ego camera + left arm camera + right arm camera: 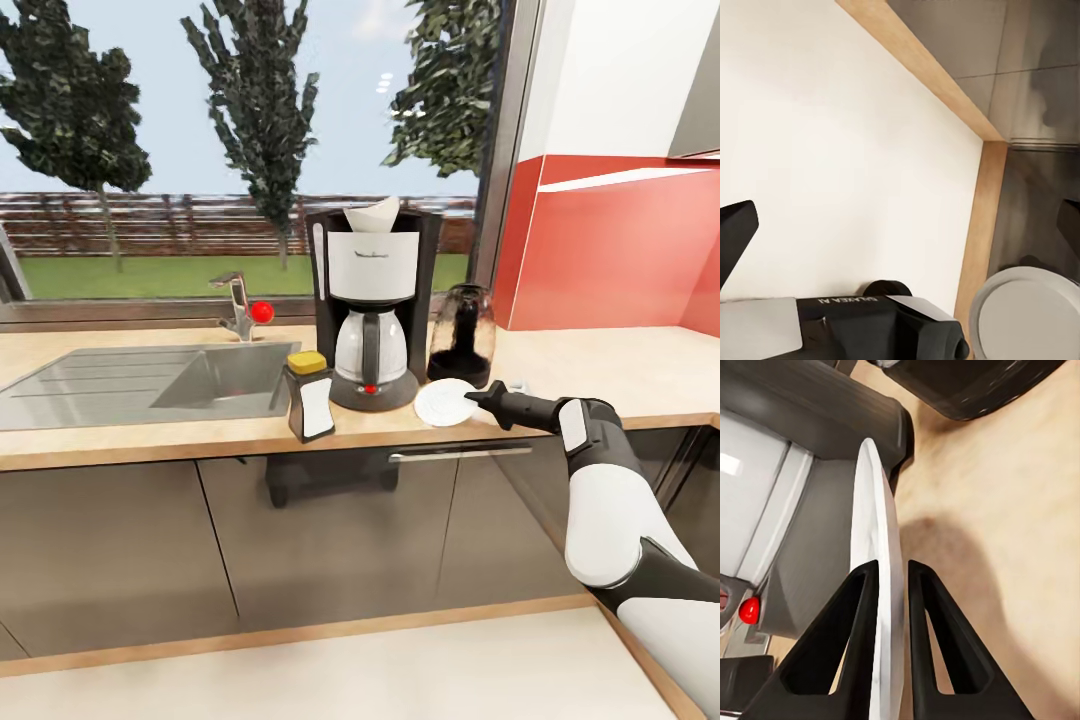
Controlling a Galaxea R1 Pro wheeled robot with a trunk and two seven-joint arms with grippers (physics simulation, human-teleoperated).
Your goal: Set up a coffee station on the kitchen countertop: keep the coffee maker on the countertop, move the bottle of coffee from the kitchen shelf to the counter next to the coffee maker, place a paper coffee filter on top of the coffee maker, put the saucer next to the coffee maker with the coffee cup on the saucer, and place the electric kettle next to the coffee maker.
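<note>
In the head view the coffee maker [372,300] stands on the counter [600,375] with the paper coffee filter [372,214] sitting on top. The bottle of coffee [310,394] is just to its left, and the electric kettle [462,335] is just to its right. The right gripper [482,400] holds the saucer [445,403] by its right rim, in front of the kettle and beside the maker's base. Only the coffee cup seems left to fetch.

In the left wrist view I cannot tell how the left jaws stand.

In the right wrist view the jaws are nearly closed, pinching the saucer's thin edge.
</note>
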